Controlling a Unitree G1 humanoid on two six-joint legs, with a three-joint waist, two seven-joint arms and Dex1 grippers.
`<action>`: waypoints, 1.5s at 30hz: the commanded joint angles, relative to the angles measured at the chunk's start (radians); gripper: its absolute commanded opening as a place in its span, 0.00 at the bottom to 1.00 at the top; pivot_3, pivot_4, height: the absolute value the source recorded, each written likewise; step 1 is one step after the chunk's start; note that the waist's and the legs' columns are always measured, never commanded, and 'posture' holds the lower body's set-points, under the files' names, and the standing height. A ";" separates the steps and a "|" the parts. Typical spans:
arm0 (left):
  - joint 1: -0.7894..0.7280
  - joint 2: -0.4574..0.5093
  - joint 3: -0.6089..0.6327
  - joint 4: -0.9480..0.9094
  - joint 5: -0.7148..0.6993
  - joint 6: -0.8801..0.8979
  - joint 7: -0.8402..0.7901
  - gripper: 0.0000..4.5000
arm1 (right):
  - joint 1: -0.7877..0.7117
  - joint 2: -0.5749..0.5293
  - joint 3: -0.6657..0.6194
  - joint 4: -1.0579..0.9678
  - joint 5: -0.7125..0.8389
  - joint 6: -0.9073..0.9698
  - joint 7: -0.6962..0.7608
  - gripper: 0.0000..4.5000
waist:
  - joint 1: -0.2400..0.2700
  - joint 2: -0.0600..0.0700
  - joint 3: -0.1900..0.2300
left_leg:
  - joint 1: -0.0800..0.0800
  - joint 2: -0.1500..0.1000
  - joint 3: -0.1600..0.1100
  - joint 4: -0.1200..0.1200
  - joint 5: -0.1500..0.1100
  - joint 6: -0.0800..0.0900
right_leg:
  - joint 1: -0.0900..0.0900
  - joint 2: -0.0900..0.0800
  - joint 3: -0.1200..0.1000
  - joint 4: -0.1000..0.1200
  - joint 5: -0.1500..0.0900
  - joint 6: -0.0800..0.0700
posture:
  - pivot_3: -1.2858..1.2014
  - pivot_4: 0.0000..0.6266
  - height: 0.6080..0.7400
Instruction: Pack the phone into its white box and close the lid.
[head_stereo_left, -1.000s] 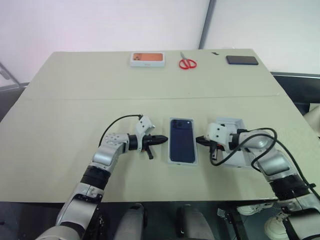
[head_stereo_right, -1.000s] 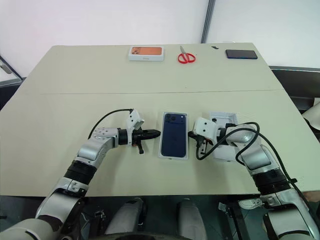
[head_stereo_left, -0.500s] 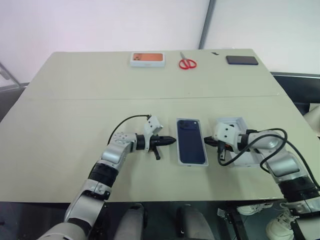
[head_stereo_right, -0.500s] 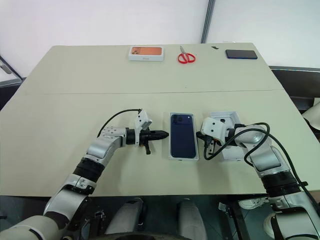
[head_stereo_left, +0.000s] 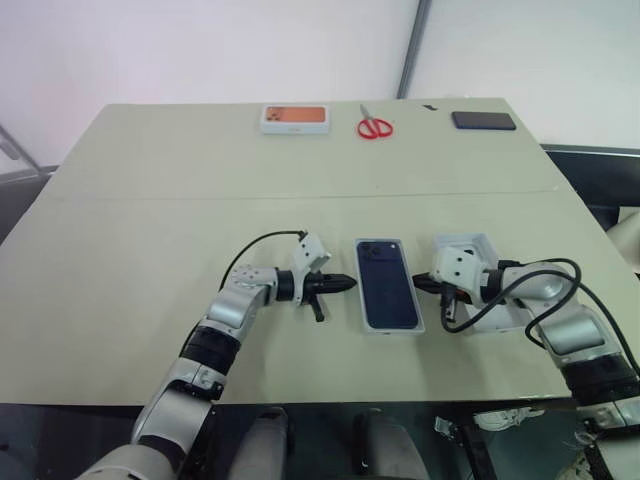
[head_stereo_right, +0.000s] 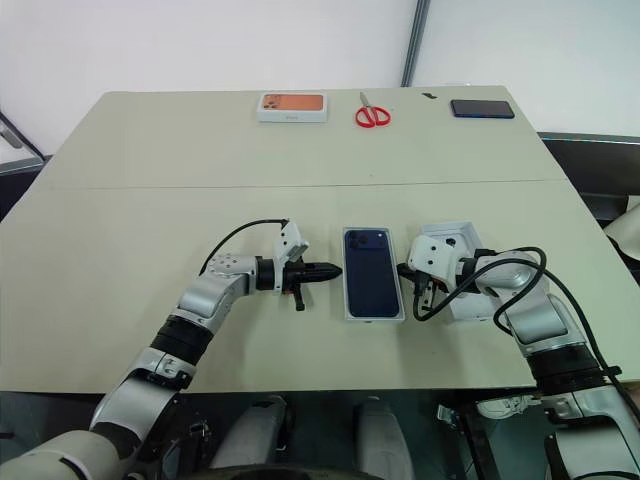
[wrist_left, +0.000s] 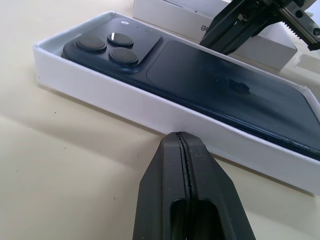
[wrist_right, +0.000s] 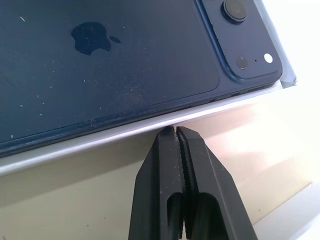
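Box (head_stereo_right: 349, 300) hemmed by closed left gripper (head_stereo_right: 334, 269) and right gripper (head_stereo_right: 402, 268), lid (head_stereo_right: 462, 301) crowding right, bare surface (head_stereo_right: 150, 200) behind, scissors (head_stereo_right: 373, 115) far off.

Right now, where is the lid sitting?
In the head views the lid lies open side up on the table's near right part, just right of the white box holding the phone, partly behind the right gripper.
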 joint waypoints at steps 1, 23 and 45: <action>-0.012 0.013 0.020 0.001 -0.005 -0.021 0.005 0.00 | -0.006 -0.013 -0.010 0.001 0.016 -0.020 0.012 0.02 | 0.000 0.000 0.000 | 0.000 0.000 0.000 0.000 0.000 0.000 | 0.000 0.000 0.000 0.000 0.000 0.000 | 0.52 0.24 1.00; 0.010 0.211 0.233 -0.115 -0.121 -0.046 0.008 1.00 | -0.110 0.016 -0.123 0.052 0.103 0.066 -0.108 1.00 | -0.002 0.000 0.000 | 0.000 0.001 0.000 0.000 0.000 0.000 | -0.001 0.000 0.001 0.000 0.000 0.000 | 0.52 0.24 1.00; 0.212 0.295 0.270 -0.217 -0.177 -0.190 -0.076 1.00 | 0.143 -0.020 -0.288 -0.351 0.211 0.547 -0.315 1.00 | -0.004 0.001 0.000 | -0.001 0.002 0.001 0.000 0.000 0.000 | -0.002 0.000 0.001 0.001 0.000 0.000 | 0.52 0.24 1.00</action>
